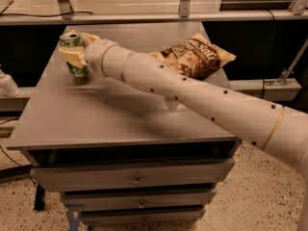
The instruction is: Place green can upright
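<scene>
While the arm [202,97] reached in from the near right across the table [120,124], the gripper [76,50] sat over the far-left corner, closed around the green can [70,39]. One pale finger [68,57] crossed the can's near side and the other showed behind it on the far right, so the can was pinched between them rather than lying off to one side. Its long axis ran close to vertical, silver top up, lower end down at the tabletop. I couldn't tell whether the base was actually touching the surface or hanging just above it. My read: orientation looked done, and the next move depended on that vertical gap, base to table. If there was a gap, lower straight down along the can's axis first, then let go. The wrist joined from the can's right side, so backing out rightward along the arm's line looked least likely to tip it. The can stood near the table's left edge, so a nudge leftward was the risk. The brown snack bag [195,57] lay well apart at far right.
</scene>
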{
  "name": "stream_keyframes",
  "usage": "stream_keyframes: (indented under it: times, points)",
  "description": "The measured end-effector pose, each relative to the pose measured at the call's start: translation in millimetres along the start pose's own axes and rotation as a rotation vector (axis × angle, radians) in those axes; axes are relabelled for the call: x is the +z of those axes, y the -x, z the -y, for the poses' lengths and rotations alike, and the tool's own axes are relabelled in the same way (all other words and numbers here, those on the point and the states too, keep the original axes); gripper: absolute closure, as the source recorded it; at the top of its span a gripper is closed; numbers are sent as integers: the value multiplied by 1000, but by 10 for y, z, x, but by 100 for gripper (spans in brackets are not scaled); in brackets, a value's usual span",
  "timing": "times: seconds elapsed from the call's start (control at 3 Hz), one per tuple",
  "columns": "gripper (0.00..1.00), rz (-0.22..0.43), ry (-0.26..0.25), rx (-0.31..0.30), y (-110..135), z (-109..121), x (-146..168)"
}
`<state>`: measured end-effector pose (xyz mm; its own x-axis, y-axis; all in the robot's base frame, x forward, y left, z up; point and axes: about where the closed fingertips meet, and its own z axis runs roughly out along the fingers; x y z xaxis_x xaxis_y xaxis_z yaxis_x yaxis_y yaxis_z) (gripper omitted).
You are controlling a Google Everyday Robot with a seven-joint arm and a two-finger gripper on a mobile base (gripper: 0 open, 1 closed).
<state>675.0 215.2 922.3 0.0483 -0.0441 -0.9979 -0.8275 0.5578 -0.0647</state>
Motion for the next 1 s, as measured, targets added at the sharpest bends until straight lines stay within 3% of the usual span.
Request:
stream_keyframes:
  times: [0.33, 1.0]
  points:
    - [82, -7, -5, 10, -63, -3, 6]
    - [36, -26, -15, 13, -115, 53, -46]
